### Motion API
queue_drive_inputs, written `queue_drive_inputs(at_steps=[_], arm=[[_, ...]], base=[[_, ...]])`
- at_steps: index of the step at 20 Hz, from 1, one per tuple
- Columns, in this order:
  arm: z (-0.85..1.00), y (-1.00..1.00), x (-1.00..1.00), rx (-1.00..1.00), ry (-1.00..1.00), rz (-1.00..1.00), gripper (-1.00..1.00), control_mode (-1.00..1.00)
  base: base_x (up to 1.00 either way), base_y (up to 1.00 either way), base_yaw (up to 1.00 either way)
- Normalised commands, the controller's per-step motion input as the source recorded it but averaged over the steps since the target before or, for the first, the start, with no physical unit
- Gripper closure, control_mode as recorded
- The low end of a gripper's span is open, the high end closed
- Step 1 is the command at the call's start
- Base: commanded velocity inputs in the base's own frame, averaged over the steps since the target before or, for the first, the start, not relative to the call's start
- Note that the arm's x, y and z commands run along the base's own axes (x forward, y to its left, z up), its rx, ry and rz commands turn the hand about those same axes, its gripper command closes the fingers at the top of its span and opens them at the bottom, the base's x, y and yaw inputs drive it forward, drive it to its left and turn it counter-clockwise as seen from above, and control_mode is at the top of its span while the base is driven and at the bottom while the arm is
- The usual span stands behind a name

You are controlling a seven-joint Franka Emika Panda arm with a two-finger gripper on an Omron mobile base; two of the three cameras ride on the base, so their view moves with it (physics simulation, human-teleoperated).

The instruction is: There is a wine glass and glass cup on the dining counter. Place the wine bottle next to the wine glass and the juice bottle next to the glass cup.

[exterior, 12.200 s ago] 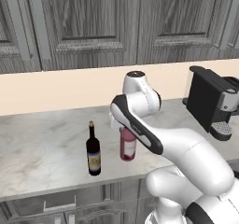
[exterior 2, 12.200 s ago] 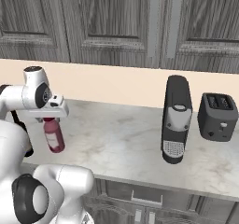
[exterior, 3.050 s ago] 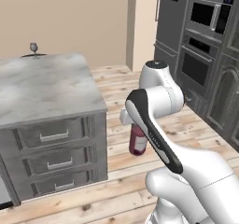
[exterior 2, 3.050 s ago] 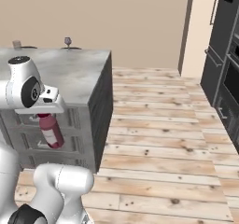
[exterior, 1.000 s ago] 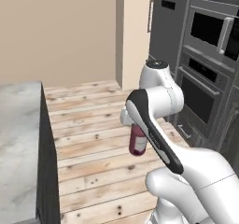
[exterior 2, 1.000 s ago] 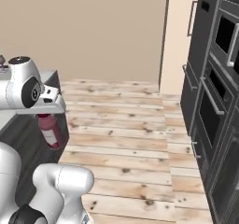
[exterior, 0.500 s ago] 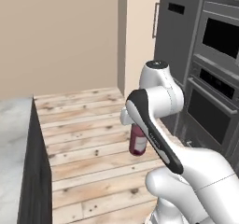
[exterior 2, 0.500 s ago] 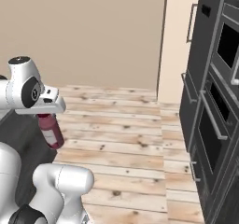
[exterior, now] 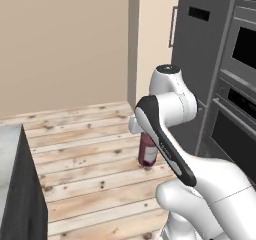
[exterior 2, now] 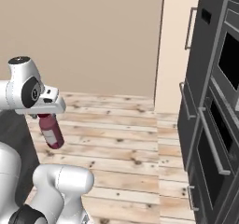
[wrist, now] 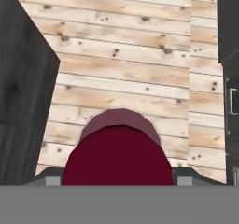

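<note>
The juice bottle (exterior 2: 51, 130) hangs straight down from the gripper (exterior 2: 44, 112), clamped at its neck just under the cap, so the pinkish-red body dangles in the air above the wooden floor (exterior 2: 121, 134). In the right base view it leans a little, its bottom swinging toward the right. From the left base view the same bottle (exterior: 148, 149) peeks out behind the white forearm, which covers its top and the gripper's fingers (I can make out the lower body and not much else).

Looking down from the hand, the dark red cap (wrist: 118, 155) sits dead centre between the fingers, with the pinkish shoulder of the bottle showing as a rim beyond it.

A pale band shows on the bottle's side in the left base view, likely its label, but no writing can be read on it.

The dining counter (exterior: 20, 184) is cut off at the left edge of the left base view: a sliver of grey stone top and a dark side panel. Dark built-in ovens (exterior 2: 219, 120) stand along the right wall.
</note>
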Motion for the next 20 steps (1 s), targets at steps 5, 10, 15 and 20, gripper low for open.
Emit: queue_drive_inputs(at_steps=[5,10,15,20], arm=[[0.0,0.0,0.0,0.0,0.0,0.0,1.0,1.0],[0.0,0.0,0.0,0.0,0.0,0.0,1.0,1.0],[0.0,0.0,0.0,0.0,0.0,0.0,1.0,1.0],[0.0,0.0,0.0,0.0,0.0,0.0,1.0,1.0]], base=[[0.82,-0.33,0.03],[0.82,-0.33,0.04],[0.85,-0.31,0.06],[0.86,-0.26,0.12]])
